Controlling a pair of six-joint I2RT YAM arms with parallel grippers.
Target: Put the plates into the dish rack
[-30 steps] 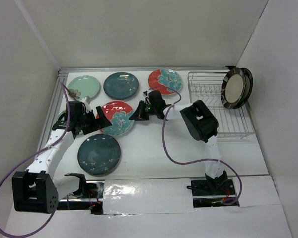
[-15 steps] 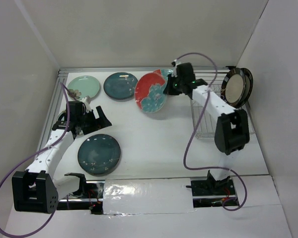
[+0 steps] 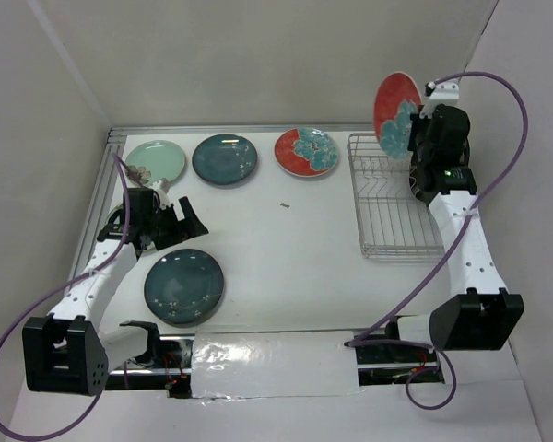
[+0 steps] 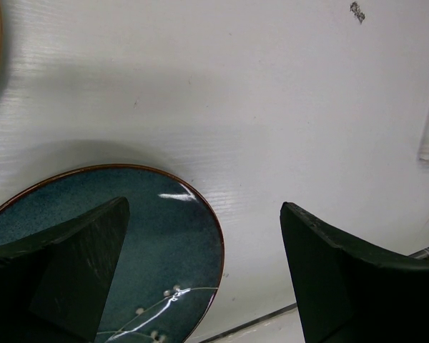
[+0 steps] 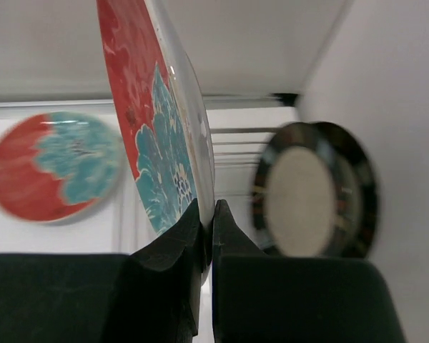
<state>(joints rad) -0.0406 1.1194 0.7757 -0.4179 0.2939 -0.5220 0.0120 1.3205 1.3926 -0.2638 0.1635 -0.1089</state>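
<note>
My right gripper (image 3: 415, 136) (image 5: 213, 207) is shut on the rim of a red plate with a teal flower (image 3: 395, 115) (image 5: 157, 136). It holds the plate upright in the air over the far end of the silver wire dish rack (image 3: 387, 216). Two cream plates with dark striped rims (image 5: 311, 189) stand in the rack's far right corner, hidden behind the arm in the top view. On the table lie a pale mint plate (image 3: 156, 161), a dark teal plate (image 3: 225, 158), a red plate (image 3: 306, 151) and a near dark teal plate (image 3: 183, 285) (image 4: 157, 243). My left gripper (image 3: 182, 221) (image 4: 204, 206) hangs open and empty over that plate's far edge.
White walls box the table in, and the right wall (image 3: 507, 184) runs close beside the rack. A small dark speck (image 3: 284, 204) lies mid-table. Shiny tape (image 3: 258, 354) covers the front edge between the arm bases.
The right arm has lifted the red flowered plate from mid-table, swung it right and up, and tipped it upright over the rack. The left arm has not moved.
</note>
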